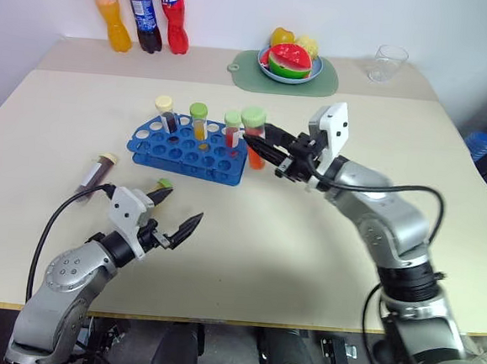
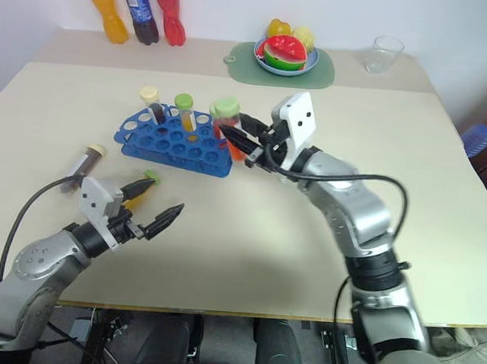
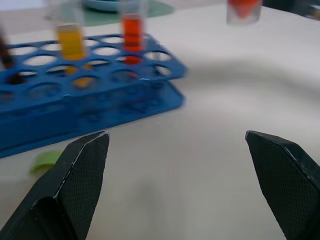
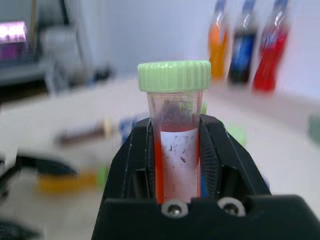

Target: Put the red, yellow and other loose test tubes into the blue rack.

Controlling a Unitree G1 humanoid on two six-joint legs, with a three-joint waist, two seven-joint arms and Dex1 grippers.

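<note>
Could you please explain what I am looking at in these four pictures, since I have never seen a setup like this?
This is a humanoid robot with two arms, each ending in a gripper with two black fingers. Two pictures come from cameras in its head, looking down over a beige table. The other two come from cameras on its wrists, looking along the fingers.

The right gripper is shut on a red test tube with a green cap, held beside the blue rack. Three capped tubes already stand in that rack. The left gripper is open and holds nothing. Near it lie a yellow tube and a dark tube, loose on the table.

At the far edge stand three soda bottles, a plate of fruit and a clear cup.
</note>
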